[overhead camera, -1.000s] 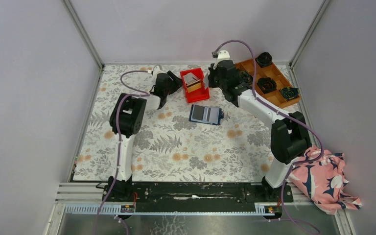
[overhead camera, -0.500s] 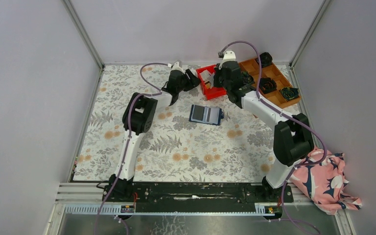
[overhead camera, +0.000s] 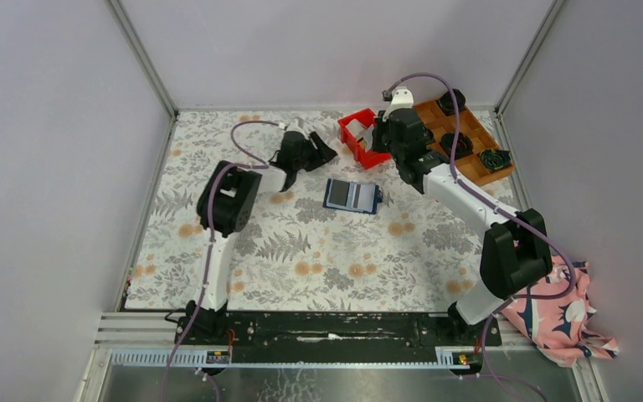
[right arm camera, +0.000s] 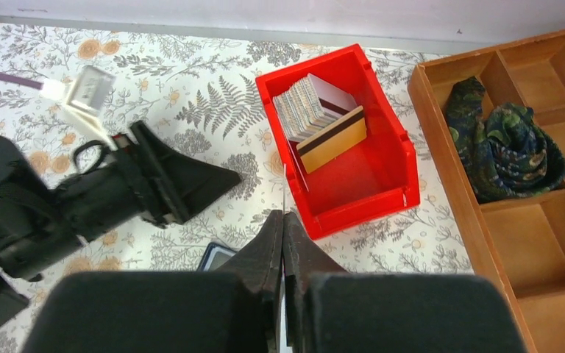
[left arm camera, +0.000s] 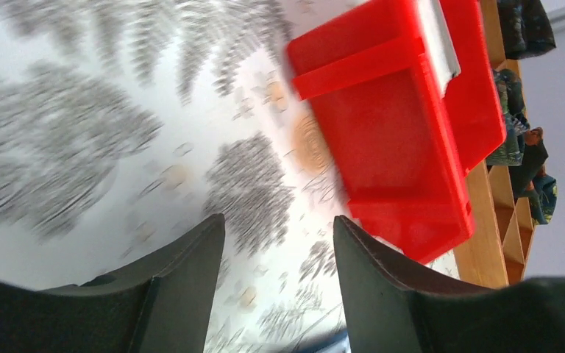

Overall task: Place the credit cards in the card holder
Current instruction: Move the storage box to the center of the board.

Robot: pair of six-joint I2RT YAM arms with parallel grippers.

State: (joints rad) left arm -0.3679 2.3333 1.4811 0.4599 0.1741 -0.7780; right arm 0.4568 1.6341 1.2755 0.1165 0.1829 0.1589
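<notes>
Jutting edge-on from the right tool (right arm camera: 283, 226): credit card (right arm camera: 283, 190).

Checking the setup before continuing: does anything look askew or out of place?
The red bin sits skewed, turned at an angle to the wooden tray beside it. A pink floral cloth lies crumpled beyond the table's near right corner.

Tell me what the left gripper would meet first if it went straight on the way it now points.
Probably the red bin: the left gripper, jaws open, aims at its side wall, with only flowered tablecloth between. Height is unclear, so it might graze the cloth first.
</notes>
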